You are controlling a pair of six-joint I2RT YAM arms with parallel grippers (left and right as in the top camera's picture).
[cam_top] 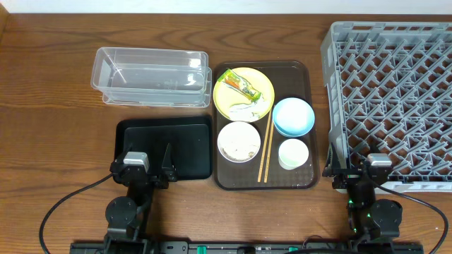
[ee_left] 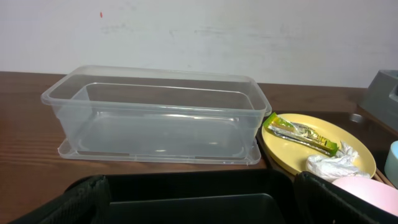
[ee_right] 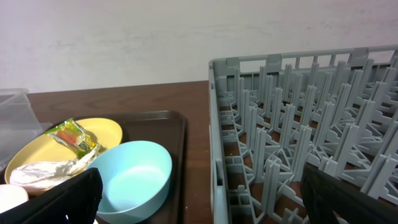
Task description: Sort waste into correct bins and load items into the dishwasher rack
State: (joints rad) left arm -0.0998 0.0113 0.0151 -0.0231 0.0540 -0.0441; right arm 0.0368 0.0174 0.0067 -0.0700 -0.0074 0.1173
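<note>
From overhead I see a dark brown serving tray in the middle of the frame, its long side running top to bottom, with rounded corners and a raised rim. It lies flat on a wooden table of reddish-brown grain. In both my wrist views a plain white wall spans the upper part, faintly scuffed, with a small red speck at upper left in the left view only.

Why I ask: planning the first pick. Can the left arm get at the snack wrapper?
Probably yes: the snack wrapper lies uncovered on the yellow plate, nothing tall between, and the left gripper has open, empty jaws.
</note>
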